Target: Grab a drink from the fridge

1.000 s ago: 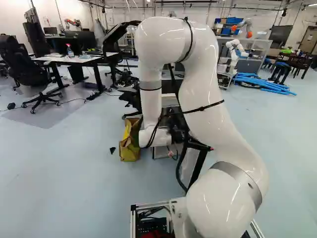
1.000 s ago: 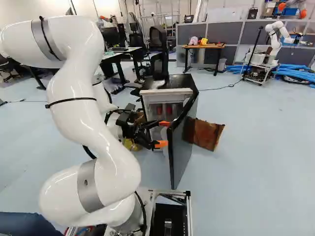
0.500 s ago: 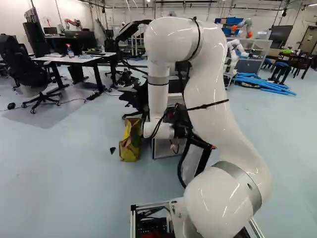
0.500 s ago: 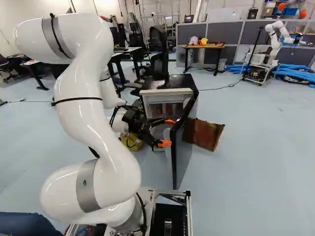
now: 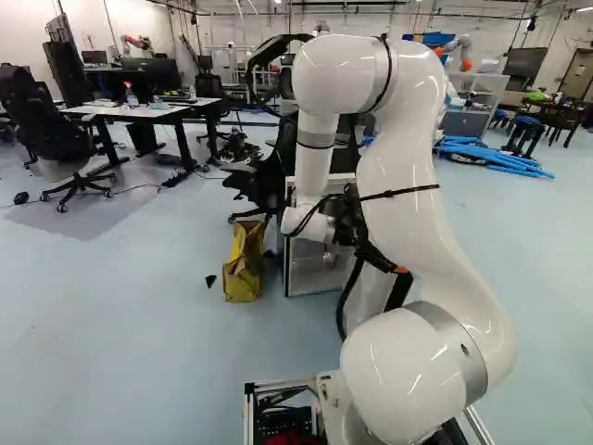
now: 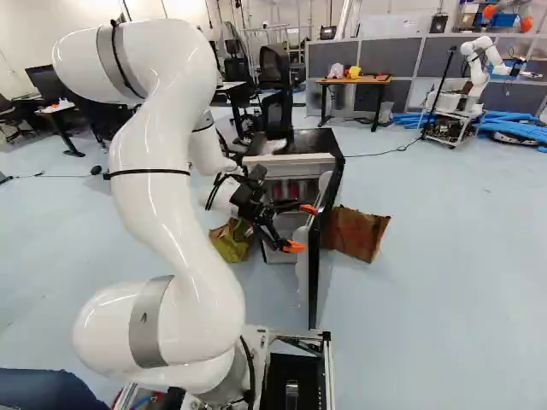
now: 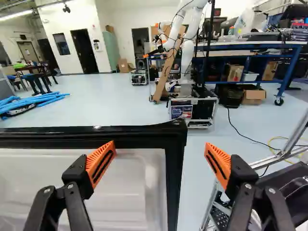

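Since half a second ago, the fridge door (image 6: 314, 273) has swung wider; the tool (image 7: 160, 145) moved alongside, spread wide, gripping nothing. Red drinks (image 6: 294, 190), apparently, sit in the fridge (image 6: 308, 142); I'd expect slippery, fairly heavy, dentable cans, best squeezed gently mid-body.

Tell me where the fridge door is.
The fridge door stands open just right of the middle of the right base view, between the gripper and the brown bag; in the wrist view its black corner shows ahead, between the open fingers.
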`<state>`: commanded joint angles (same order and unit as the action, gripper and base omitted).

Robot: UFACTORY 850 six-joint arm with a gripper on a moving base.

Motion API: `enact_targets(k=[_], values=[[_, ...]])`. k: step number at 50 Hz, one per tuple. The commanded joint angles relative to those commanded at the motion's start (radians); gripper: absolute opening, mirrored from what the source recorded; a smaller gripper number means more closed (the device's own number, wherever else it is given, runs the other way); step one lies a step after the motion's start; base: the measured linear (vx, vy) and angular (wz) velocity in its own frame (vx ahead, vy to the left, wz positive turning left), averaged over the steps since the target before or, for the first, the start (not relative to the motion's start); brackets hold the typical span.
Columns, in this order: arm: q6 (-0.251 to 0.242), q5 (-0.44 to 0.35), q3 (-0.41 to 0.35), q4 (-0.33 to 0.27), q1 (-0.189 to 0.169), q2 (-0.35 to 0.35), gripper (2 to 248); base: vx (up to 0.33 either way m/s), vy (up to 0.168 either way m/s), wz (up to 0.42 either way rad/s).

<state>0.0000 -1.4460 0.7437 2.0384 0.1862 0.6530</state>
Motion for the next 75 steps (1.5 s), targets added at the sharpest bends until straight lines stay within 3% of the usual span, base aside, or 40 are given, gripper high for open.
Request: enact_targets(k=[23, 51, 75], values=[[0.000, -0.003, 0.096, 0.040, -0.111, 0.016, 247, 0.000, 0.000, 0.000], [0.000, -0.003, 0.199, 0.197, -0.234, 0.035, 247, 0.000, 0.000, 0.000], [0.000, -0.003, 0.289, 0.198, -0.334, 0.055, 247, 0.000, 0.000, 0.000]])
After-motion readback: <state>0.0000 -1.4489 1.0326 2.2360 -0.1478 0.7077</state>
